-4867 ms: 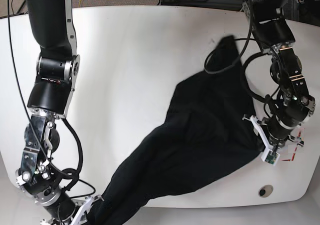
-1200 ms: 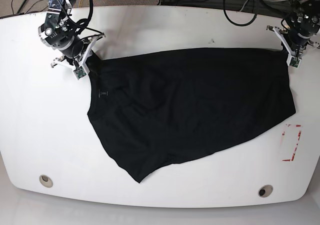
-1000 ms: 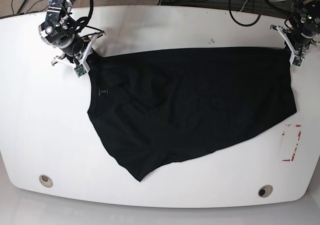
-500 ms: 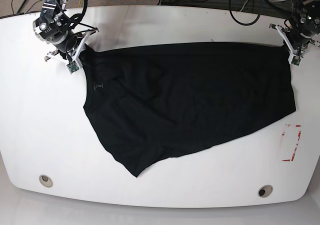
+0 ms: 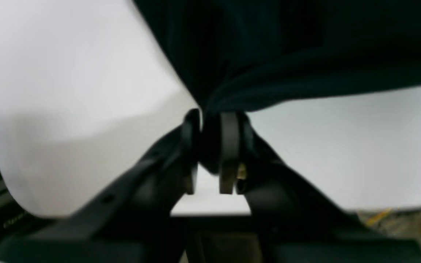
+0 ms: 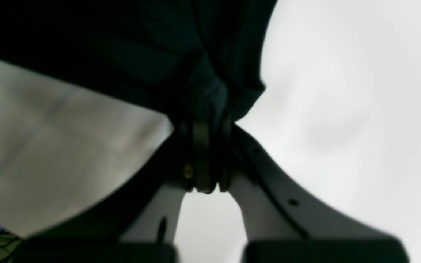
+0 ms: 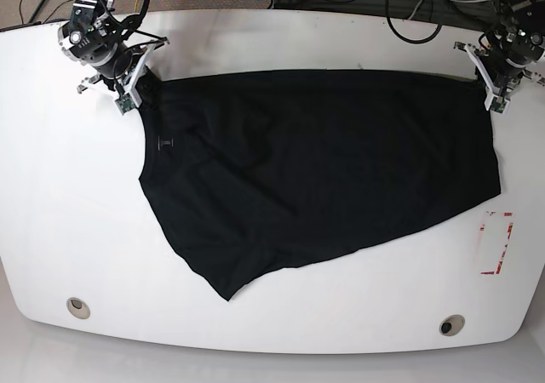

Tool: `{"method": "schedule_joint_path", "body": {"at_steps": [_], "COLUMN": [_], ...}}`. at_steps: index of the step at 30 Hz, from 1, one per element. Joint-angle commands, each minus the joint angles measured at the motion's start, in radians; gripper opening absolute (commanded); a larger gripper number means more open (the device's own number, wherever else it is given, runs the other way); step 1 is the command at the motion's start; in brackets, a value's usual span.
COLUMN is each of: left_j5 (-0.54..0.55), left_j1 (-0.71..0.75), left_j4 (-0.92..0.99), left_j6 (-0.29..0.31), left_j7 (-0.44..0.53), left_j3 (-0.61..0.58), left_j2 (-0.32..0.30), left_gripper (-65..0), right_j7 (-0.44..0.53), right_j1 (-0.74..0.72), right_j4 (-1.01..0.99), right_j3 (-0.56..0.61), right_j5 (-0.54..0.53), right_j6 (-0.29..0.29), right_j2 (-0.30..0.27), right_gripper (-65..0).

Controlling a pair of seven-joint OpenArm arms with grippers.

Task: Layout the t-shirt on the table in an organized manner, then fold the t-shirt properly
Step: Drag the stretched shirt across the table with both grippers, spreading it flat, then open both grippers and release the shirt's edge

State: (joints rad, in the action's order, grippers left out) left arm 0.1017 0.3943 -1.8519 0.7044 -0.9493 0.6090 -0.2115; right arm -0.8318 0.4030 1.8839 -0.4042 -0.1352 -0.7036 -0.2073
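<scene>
A black t-shirt (image 7: 324,162) lies spread across the white table (image 7: 68,213), its far edge pulled straight between both grippers. At the far right, my left gripper (image 7: 492,94) holds the shirt's corner. In the left wrist view its fingers (image 5: 228,146) stand a narrow gap apart, with a fold of the t-shirt (image 5: 305,54) still pinched between them. At the far left, my right gripper (image 7: 132,94) is shut on the other corner. The right wrist view shows bunched t-shirt cloth (image 6: 203,91) clamped in that gripper (image 6: 210,124).
A red-outlined rectangle mark (image 7: 496,243) lies near the right edge, just beyond the shirt's hem. Round grommet holes sit at the front left (image 7: 78,307) and front right (image 7: 451,325). Cables run behind the table's far edge.
My right gripper has drawn its corner further toward the far left. The shirt's far edge has gone straight and the cloth lies flatter and wider.
</scene>
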Motion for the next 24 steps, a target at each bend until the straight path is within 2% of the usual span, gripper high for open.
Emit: {"method": "schedule_joint_path", "body": {"at_steps": [1,12,15,17,18,19,21,24], "left_j5": [0.003,0.005,0.005,0.005,0.005,0.005,0.005,0.005], "left_j1": [0.013,0.076,0.091,0.098,0.105,0.107,0.114,0.122], "left_j4": [-0.016,-0.016,-0.016,-0.016,-0.016,-0.016,-0.018,-0.021], "left_j6": [-0.006,-0.006,-0.006,-0.006,-0.006,-0.006,-0.006,-0.006], "left_j7": [0.010,0.010,0.010,0.010,0.010,0.010,0.010,0.010], "left_j3": [0.009,0.007,0.005,0.005,0.005,0.005,0.005,0.009], "left_j2": [-0.016,-0.016,-0.016,-0.016,-0.016,-0.016,-0.016,-0.016], "left_gripper": [-55.6,-56.0,-52.6,-49.3,-45.7,-44.4,-38.1,-33.2], "right_j7": [0.012,0.010,0.010,0.010,0.010,0.010,0.009,0.010], "right_j1": [0.001,0.037,0.057,0.064,0.070,0.070,0.092,0.113], "right_j4": [0.015,0.019,0.021,0.027,0.039,0.042,0.061,0.082], "right_j3": [-0.005,-0.011,-0.011,-0.011,-0.012,-0.012,-0.012,-0.012], "right_j5": [-0.004,-0.004,-0.001,-0.001,0.001,0.001,0.001,0.001], "right_j6": [0.005,0.005,0.005,0.005,0.005,0.005,0.005,0.005], "right_j2": [-0.011,-0.011,-0.013,-0.013,-0.013,-0.013,-0.013,-0.011], "right_gripper": [-65.0,-64.8,-63.6,-60.1,-54.7,-53.0,-41.9,-30.3]}}
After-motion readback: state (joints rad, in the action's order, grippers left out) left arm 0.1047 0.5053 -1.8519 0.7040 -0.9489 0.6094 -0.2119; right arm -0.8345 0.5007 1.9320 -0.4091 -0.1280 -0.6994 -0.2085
